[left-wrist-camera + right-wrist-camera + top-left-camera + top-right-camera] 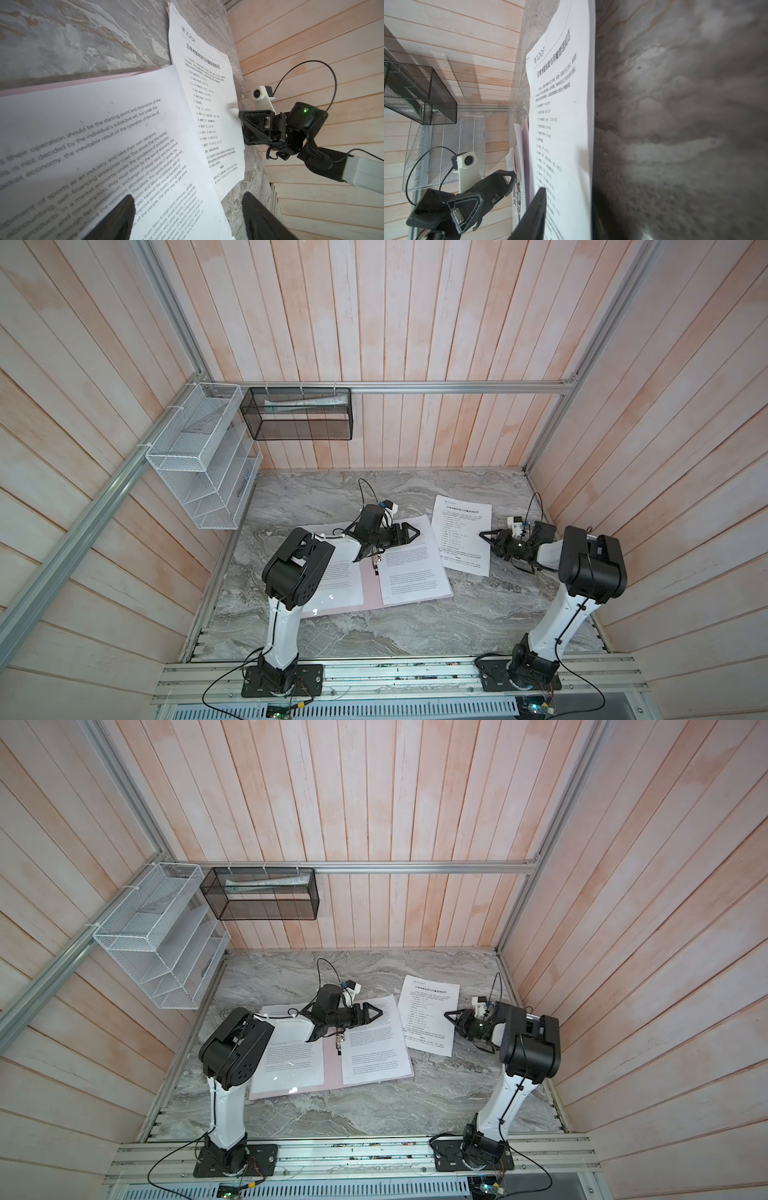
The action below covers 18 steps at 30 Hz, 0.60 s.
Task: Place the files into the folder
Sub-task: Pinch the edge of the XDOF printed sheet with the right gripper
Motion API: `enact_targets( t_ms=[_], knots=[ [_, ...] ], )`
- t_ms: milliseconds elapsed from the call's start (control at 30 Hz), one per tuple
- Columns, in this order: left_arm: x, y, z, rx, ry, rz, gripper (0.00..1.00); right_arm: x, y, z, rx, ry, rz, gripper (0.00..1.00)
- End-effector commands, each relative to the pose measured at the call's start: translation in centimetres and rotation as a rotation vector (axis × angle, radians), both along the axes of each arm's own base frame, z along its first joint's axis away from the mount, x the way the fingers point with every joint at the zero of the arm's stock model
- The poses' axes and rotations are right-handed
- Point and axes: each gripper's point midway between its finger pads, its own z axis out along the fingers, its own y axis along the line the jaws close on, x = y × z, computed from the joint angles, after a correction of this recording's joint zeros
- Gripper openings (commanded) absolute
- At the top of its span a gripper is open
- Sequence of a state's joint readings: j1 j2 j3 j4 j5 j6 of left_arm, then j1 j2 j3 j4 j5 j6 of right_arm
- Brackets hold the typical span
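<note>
Pink covers spread flat, the file folder (pixel 370 589) lies open on the marble table (pixel 374 635), with its silver clip (pixel 375 562) on the spine. A left-hand sheet (pixel 340 578) of printed text rests on one half and a right-hand sheet (pixel 411 572) on the other. The headed sheet (pixel 461 535), with its list lines, lies on the table just beside the folder's right edge, close against the right-hand sheet.

The step in hand looks to be picking up that headed sheet. The right gripper (pixel 484 536) sits low at the sheet's outer edge. In the right wrist view one finger (pixel 537 207) lies over the paper, so the edge seems to run between the jaws. Whether they are pinched on it cannot be told from these views. The left gripper (pixel 415 534) hovers above the far part of the folder's right half, jaws wide apart and holding nothing.

The next move likely calls for a firm pinch on the thin edge, a small lift, then a carry leftward onto the folder. The left gripper stands in that path. It may need to move clear, or to press the lying sheets down so they do not shift.
</note>
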<state>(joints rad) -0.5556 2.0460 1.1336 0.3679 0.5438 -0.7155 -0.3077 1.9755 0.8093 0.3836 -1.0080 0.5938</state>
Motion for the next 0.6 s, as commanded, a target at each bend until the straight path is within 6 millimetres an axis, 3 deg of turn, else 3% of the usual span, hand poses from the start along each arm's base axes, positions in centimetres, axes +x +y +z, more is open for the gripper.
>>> enact_targets(
  t_ms=[0,133,333,567],
  knots=[
    [0.5,0.3,1.9,-0.019,-0.037,-0.001,0.83,-0.2,0.6,-1.1,0.024,0.042,0.01,0.23],
    [0.9,0.6,4.4,-0.027,-0.076,0.003,0.83,0.0,0.6,-0.5,0.04,0.026,0.006,0.0],
    [0.9,1.4,7.3,-0.045,-0.114,0.005,0.83,0.0,0.6,2.5,0.109,-0.06,-0.005,0.0],
    [-0.2,3.0,10.1,-0.041,-0.161,0.03,0.83,-0.3,-2.1,8.2,0.188,-0.223,-0.127,0.0]
  ],
)
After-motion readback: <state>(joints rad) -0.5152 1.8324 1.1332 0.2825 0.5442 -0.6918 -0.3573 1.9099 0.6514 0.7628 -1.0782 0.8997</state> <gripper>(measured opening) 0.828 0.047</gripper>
